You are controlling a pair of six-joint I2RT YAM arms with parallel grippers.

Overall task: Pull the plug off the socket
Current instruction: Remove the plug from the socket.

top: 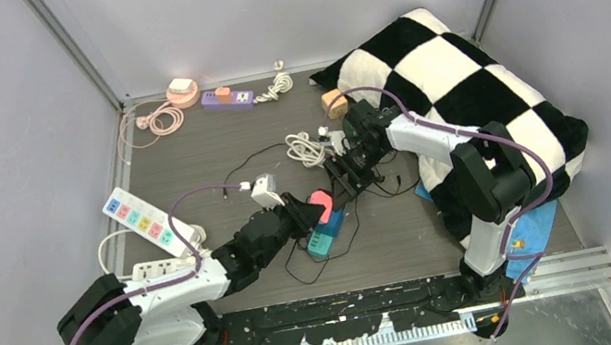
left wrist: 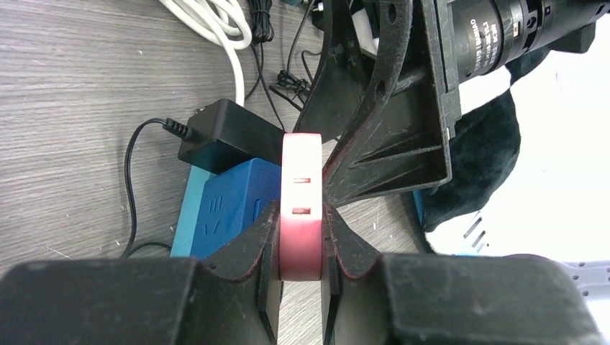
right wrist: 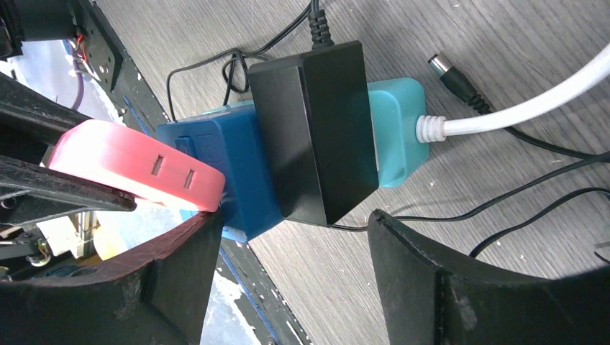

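A pink plug (top: 322,203) with two slots in its face is held up above a teal socket strip (top: 321,243) with a blue plug (left wrist: 237,201) and a black adapter (left wrist: 224,135). My left gripper (left wrist: 301,219) is shut on the pink plug (left wrist: 301,162), one finger on each flat side. Its prongs are out of the strip. My right gripper (top: 343,179) is open and empty. It hovers just above the strip, with the black adapter (right wrist: 316,133) and blue plug (right wrist: 234,180) between its fingers (right wrist: 180,280). The pink plug (right wrist: 133,165) lies to its left.
A white cable (right wrist: 518,108) leaves the strip's far end (right wrist: 395,129). Thin black cables (top: 280,153) loop on the table around it. A checkered cushion (top: 464,80) lies at the right. A white power strip (top: 141,217) is at the left, a purple one (top: 228,98) at the back.
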